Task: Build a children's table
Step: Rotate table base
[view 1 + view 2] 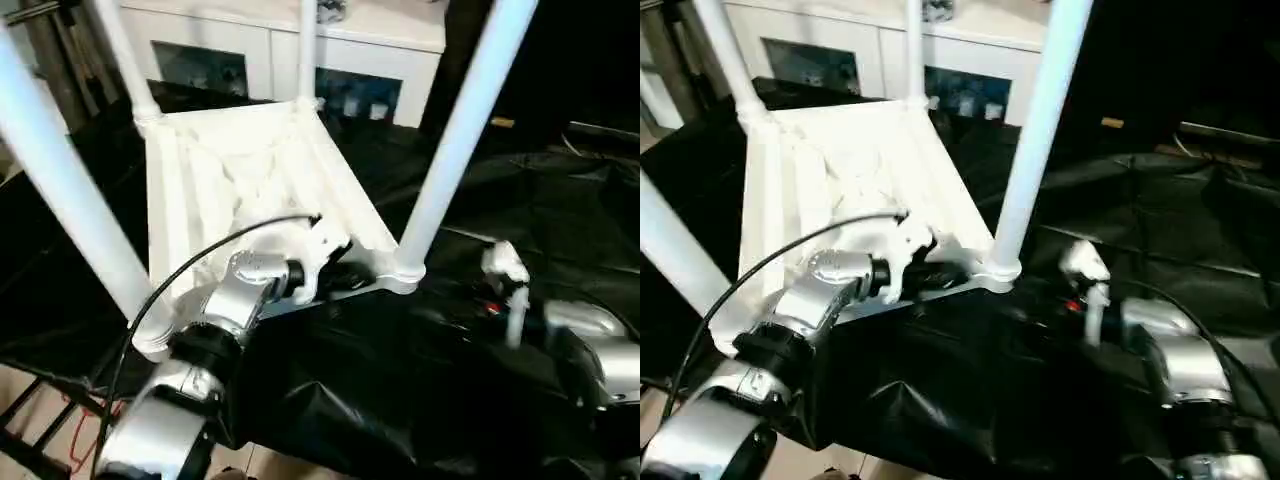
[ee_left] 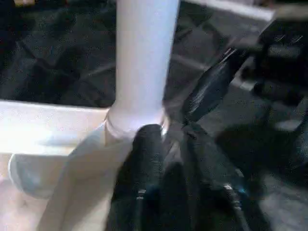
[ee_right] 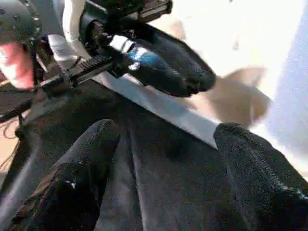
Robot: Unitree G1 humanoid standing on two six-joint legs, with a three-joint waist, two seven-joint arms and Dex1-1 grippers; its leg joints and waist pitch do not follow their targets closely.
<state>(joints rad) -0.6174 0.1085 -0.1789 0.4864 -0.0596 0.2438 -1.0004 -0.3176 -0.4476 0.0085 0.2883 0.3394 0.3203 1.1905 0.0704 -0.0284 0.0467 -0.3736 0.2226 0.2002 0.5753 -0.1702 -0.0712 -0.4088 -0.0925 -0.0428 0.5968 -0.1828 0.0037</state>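
Observation:
The white children's table (image 1: 250,170) lies upside down on black cloth, ribbed underside up, with legs rising from its corner sockets. The near-right leg (image 1: 450,150) stands in its socket (image 2: 137,122). My left gripper (image 1: 335,275) is at the near rim, just beside that socket. Its fingers (image 2: 144,154) stand a little apart, one resting on the white rim. My right gripper (image 3: 168,139) hovers over the cloth just short of the same edge, open wide with nothing between its fingers (image 3: 91,144). It faces the left gripper (image 3: 183,72).
Black cloth (image 1: 400,380) covers the work surface and hangs over its near edge. A white cabinet (image 1: 300,40) with glass doors stands behind the table. The near-left leg (image 1: 60,180) rises close by my left forearm (image 1: 230,310).

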